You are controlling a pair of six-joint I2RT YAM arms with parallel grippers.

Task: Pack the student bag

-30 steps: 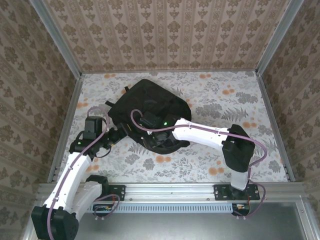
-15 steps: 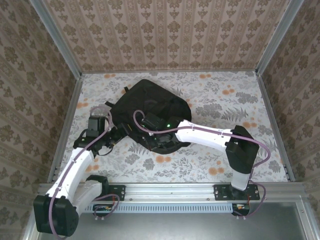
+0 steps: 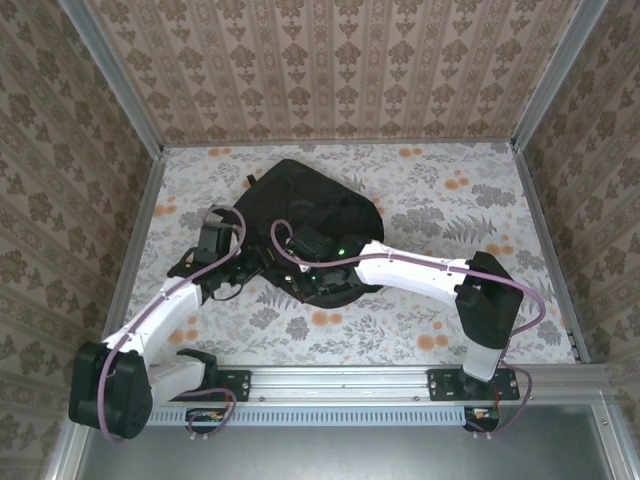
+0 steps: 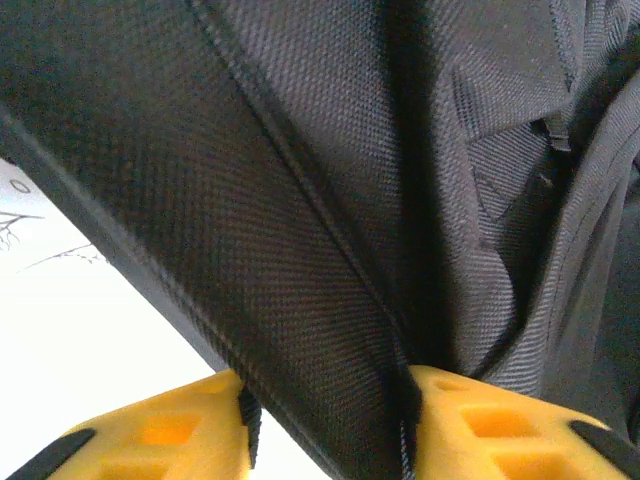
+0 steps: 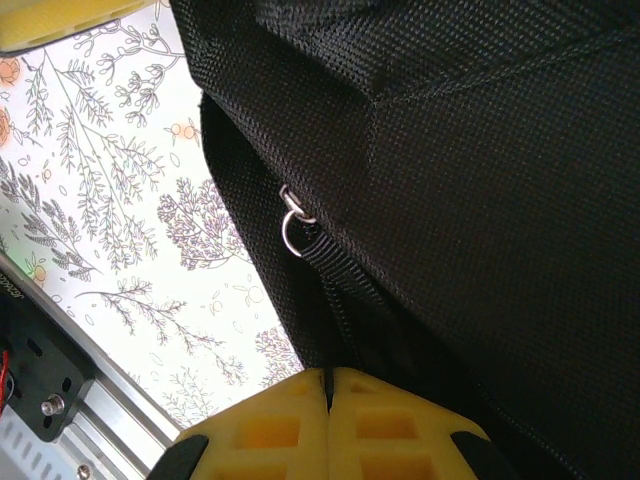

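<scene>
The student bag (image 3: pixel 305 210), a large black fabric backpack, lies in the middle of the floral table. My left gripper (image 3: pixel 243 266) is at its near-left edge. In the left wrist view a fold of the bag's fabric (image 4: pixel 300 300) fills the gap between the yellow fingers (image 4: pixel 170 435), and that gripper (image 4: pixel 325 405) is closing on it. My right gripper (image 3: pixel 303 278) is at the bag's near edge. Its yellow jaws (image 5: pixel 328 380) are pressed together on a thin black webbing pull (image 5: pixel 335 290) that hangs from a small metal ring (image 5: pixel 292 232).
The floral tablecloth (image 3: pixel 450 200) lies bare to the right of the bag and behind it. Wallpapered walls with metal posts close in the left, back and right. An aluminium rail (image 3: pixel 340 382) runs along the near edge, seen close by at the rail (image 5: pixel 60 405).
My left arm has swung right to the bag's edge and its jaws are closing on the fabric. My right gripper has shut on the pull.
</scene>
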